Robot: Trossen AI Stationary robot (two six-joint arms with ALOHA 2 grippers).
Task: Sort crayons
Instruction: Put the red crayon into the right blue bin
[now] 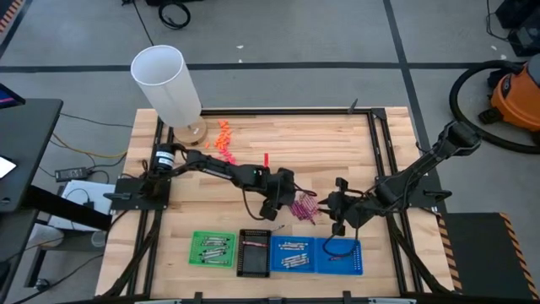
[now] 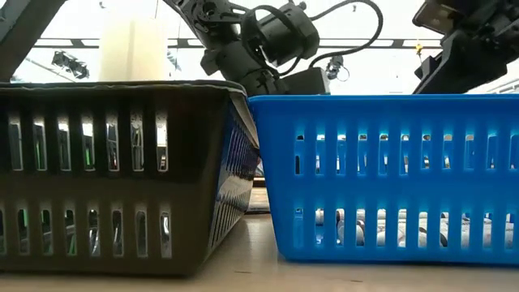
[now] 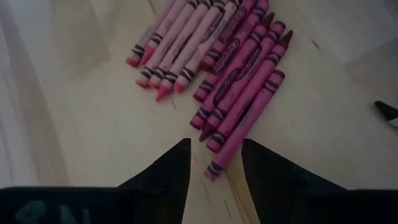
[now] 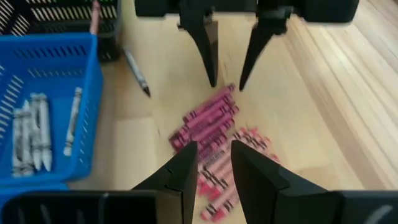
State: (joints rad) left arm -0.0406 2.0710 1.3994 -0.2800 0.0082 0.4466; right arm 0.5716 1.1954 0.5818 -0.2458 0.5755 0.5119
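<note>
Both hands, left hand [image 1: 285,205] and right hand [image 1: 325,209], hang fingers apart and empty, facing across the pink crayons [image 1: 305,204] between them.

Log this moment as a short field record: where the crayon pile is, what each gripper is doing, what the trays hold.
pile: magenta crayons heaped on the bare wood between the two grippers
left gripper: open, empty, tips hanging over one edge of the pile
right gripper: open, empty, over the opposite edge
blue tray: holds grey crayons
stray: one grey crayon on the table beside the blue tray
green tray: some sticks inside, colour unclear
white cylinder: far corner of the table
</note>
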